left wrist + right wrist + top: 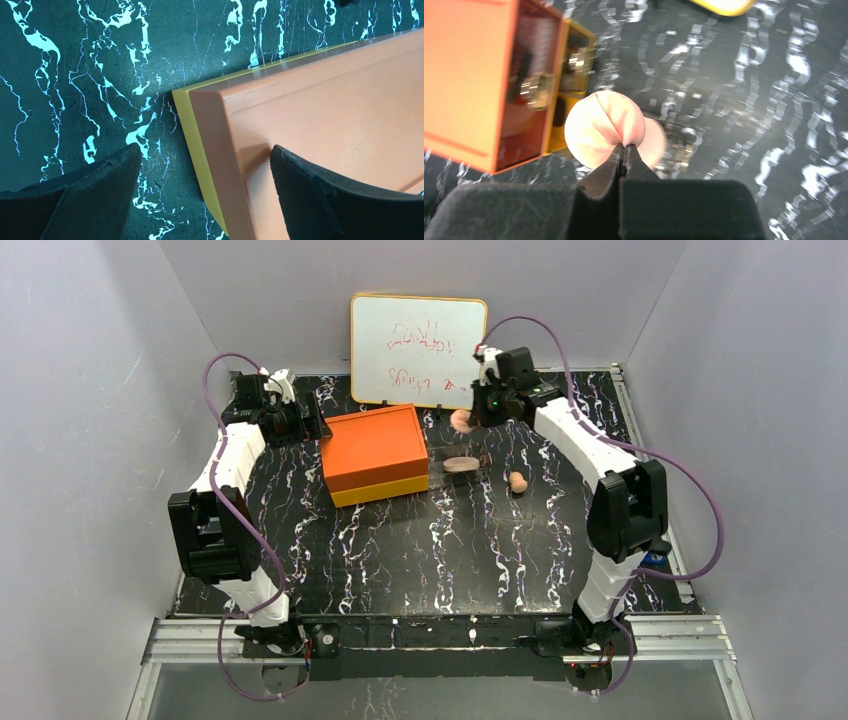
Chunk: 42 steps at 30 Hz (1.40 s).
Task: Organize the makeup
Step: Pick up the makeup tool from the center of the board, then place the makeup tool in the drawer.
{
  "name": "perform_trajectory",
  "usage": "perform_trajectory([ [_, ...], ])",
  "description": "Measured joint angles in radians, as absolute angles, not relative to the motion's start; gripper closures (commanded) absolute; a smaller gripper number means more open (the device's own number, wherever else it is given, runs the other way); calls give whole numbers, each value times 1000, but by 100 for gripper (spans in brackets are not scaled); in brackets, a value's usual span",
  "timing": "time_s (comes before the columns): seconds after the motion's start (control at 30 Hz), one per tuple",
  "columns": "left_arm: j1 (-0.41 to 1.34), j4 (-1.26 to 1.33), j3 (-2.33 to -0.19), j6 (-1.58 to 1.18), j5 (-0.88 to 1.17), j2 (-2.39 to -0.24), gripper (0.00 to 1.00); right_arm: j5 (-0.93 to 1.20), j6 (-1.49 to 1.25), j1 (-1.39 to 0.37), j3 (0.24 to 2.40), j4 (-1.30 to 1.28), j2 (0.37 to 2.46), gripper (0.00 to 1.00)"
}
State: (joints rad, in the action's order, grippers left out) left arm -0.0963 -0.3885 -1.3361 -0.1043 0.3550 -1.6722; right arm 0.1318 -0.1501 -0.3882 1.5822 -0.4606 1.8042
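Right wrist view shows the right gripper [624,150] with its black padded fingers pressed together on the edge of a soft, round peach puff [601,125]. The puff creases where it is pinched and hangs clear of the black, white-veined table [774,100]. Behind it a second pale disc [656,142] is only a blur. At the left of the frame stands the smooth orange box [464,75]. Its end shows glossy reflections of the gripper's shiny fittings.

Top external view alone lays out the whole scene. The puff is held in the upper middle, just below the whiteboard [418,350]. The flat disc lies just right of the box, and a tan egg-shaped sponge [518,481] sits on the table further right, apart from both.

Left wrist view shows the left gripper [204,155] with its rough black fingers wide apart, straddling the box's corner. There a yellow base layer [195,145] rims the orange top. Whether the fingers touch the box cannot be told.
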Motion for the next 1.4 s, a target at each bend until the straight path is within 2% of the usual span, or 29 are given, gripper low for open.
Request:
perform_trajectory([
  [0.2,-96,-388,-1335,-105,355,-1671,4,278,-103,-461,1694,-588,1894,99],
  [0.5,-96,-388,-1335,-105,354,-1671,4,317,-64,-476,1774,-751,2018,99],
  [0.57,-96,-388,-1335,-105,354,-1671,4,317,-61,-484,1774,-768,2025,92],
  [0.67,-96,-388,-1335,-105,353,-1671,4,317,-54,-501,1783,-780,2041,70],
  [0.73,-96,-388,-1335,-105,353,-1671,4,318,-52,-511,1794,-788,2056,59],
  [0.87,-96,-388,-1335,-105,353,-1671,4,317,-46,-525,1811,-795,2081,51],
  [1.07,-96,-388,-1335,-104,353,-1671,4,299,-48,-525,1843,-804,2083,47],
  [1.17,-96,-388,-1335,-104,353,-1671,4,243,-56,-525,1842,-785,2077,40],
  [1.4,-96,-389,-1335,-104,353,-1671,4,91,-111,-471,1745,-694,1940,40],
])
